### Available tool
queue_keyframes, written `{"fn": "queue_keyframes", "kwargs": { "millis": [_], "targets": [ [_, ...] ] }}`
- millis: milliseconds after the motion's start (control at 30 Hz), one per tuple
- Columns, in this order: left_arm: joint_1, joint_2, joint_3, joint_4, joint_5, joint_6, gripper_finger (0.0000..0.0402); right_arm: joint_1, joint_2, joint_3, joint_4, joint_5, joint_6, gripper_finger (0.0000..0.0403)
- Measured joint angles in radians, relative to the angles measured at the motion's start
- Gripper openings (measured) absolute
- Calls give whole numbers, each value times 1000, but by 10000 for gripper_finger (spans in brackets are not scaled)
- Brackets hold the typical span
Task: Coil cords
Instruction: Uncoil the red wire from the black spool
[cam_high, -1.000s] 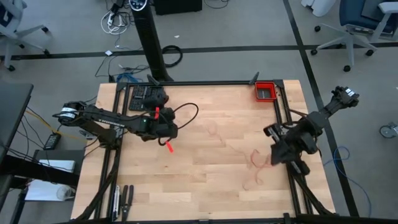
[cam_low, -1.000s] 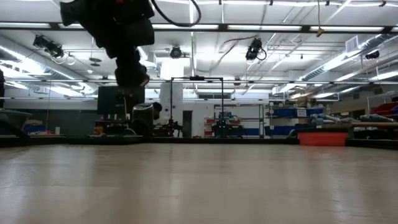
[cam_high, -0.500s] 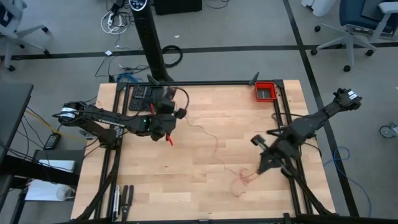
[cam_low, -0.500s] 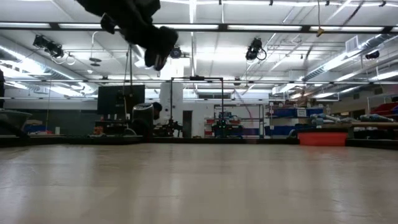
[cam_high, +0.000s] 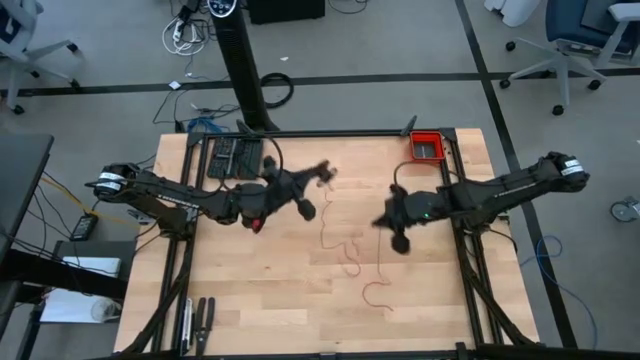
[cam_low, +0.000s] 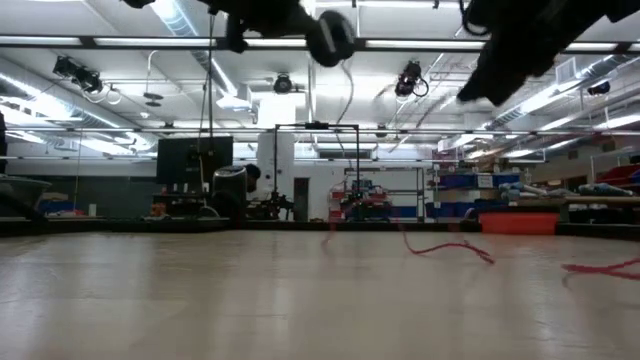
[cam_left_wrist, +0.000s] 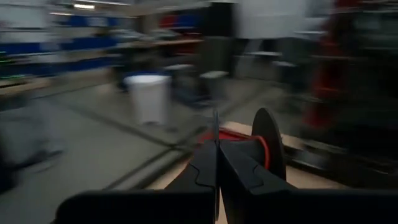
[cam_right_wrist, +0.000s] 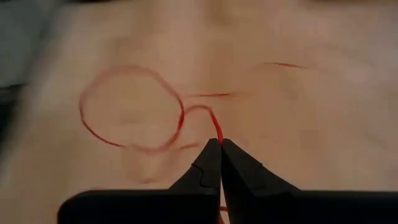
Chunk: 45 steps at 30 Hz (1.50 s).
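Both arms are raised over mid-table; the left gripper (cam_high: 322, 176) and right gripper (cam_high: 385, 222) are each pinched on the red cord (cam_high: 345, 250), with bare tabletop (cam_high: 240, 290) left nearer.

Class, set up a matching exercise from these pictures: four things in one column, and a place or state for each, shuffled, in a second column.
Things:
1. red cord
2. red bin
3. right gripper
4. left gripper

Places or states:
A. at the table's far right corner
B. shut on the cord's end
C. lying in wavy loops on the wooden table
D. shut, raised off the table

Pairs: 1-C, 2-A, 3-B, 4-D
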Motion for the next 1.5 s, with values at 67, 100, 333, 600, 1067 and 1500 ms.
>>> {"fn": "queue_keyframes", "kwargs": {
  "millis": [67, 100, 333, 600, 1067, 1500],
  "targets": [
    [0, 0, 0, -14, 137, 23, 10, -49, 3, 0, -47, 112, 39, 3],
    [0, 0, 0, -31, 213, 47, 10, -72, 3, 0, -72, 166, 66, 3],
    [-1, 0, 0, -338, 538, 178, 10, -173, -42, 0, -218, 475, 254, 1],
    [0, 0, 0, -769, 439, 216, 10, -163, -143, 0, -246, 736, 314, 1],
    [1, 0, 0, -1134, -147, 133, 10, 120, -272, 0, 367, 870, -105, 0],
    [20, 0, 0, -1007, -780, 156, 10, 312, -250, 0, 797, 220, -377, 0]
  ]
}}
